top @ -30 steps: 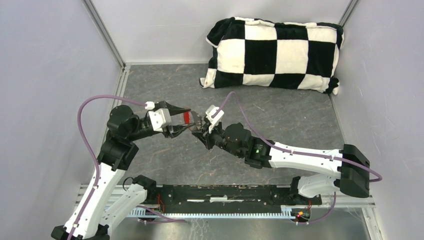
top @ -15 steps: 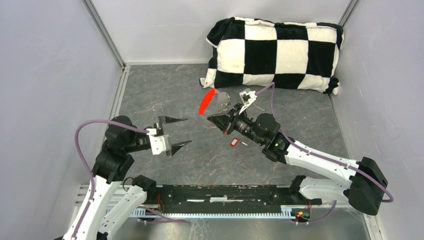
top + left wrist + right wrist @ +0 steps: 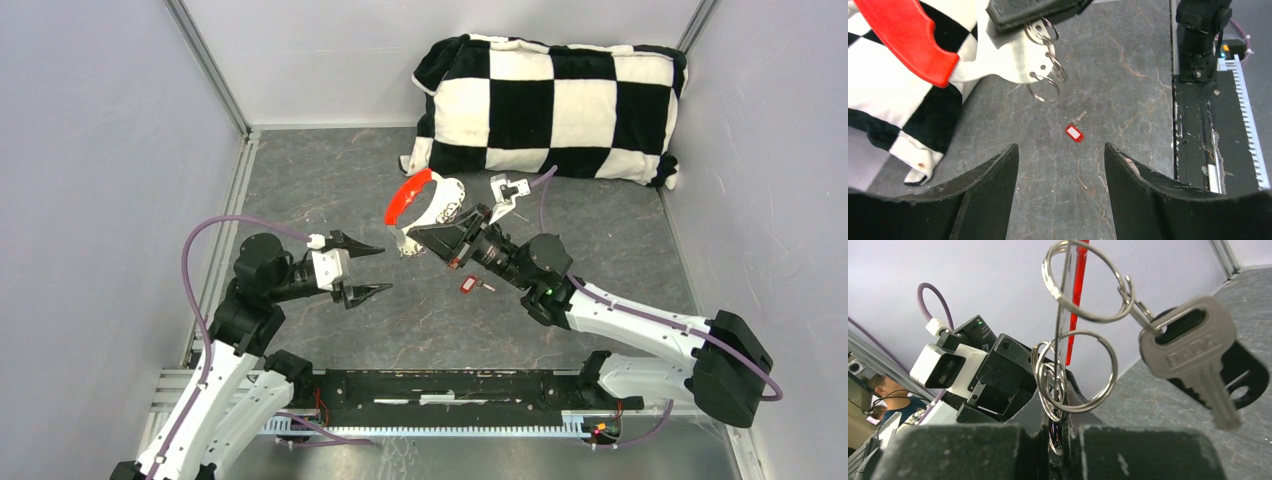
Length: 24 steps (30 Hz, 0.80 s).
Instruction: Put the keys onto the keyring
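My right gripper (image 3: 418, 236) is shut on the keyring (image 3: 430, 205) and holds it above the table's middle. The red fob (image 3: 407, 197) sticks up to the left. In the right wrist view the silver rings (image 3: 1083, 287) rise from the shut gripper (image 3: 1055, 427). A silver key with a silver head (image 3: 1195, 357) hangs on the top ring. The small red-headed key (image 3: 467, 285) lies loose on the table, below the right gripper. My left gripper (image 3: 386, 268) stands open and empty to the left. Its wrist view shows that key (image 3: 1074, 133) ahead of the fingers (image 3: 990, 195).
A black-and-white checkered pillow (image 3: 550, 105) lies at the back right. Grey walls with metal rails (image 3: 240, 170) close in the dark stone-patterned table (image 3: 330, 170). The black base rail (image 3: 450, 385) runs along the near edge.
My left gripper opened and moved down. The right gripper carried the keyring toward the rear right. The red-headed key now lies on the table.
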### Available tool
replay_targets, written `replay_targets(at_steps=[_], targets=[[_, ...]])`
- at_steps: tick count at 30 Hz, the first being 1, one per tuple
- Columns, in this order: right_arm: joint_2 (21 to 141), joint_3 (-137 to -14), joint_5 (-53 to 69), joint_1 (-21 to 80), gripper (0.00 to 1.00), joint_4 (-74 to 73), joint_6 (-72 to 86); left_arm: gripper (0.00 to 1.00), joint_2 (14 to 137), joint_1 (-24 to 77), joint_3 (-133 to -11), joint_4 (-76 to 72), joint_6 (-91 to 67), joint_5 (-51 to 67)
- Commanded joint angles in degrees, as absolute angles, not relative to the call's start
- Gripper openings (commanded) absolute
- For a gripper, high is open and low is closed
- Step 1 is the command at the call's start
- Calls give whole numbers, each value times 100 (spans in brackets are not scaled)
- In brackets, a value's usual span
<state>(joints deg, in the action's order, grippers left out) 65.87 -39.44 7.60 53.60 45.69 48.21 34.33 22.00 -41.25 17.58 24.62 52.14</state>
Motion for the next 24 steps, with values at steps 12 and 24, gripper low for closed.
replay_targets(at_steps=[12,24], targets=[[6899,-3955,982,5352,0,5324,5198,70,3579,2215,-3814,84,957,5291],[7005,-3950,980,5361,0,5414,5274,69,3770,2271,-3737,-378,714,5420]])
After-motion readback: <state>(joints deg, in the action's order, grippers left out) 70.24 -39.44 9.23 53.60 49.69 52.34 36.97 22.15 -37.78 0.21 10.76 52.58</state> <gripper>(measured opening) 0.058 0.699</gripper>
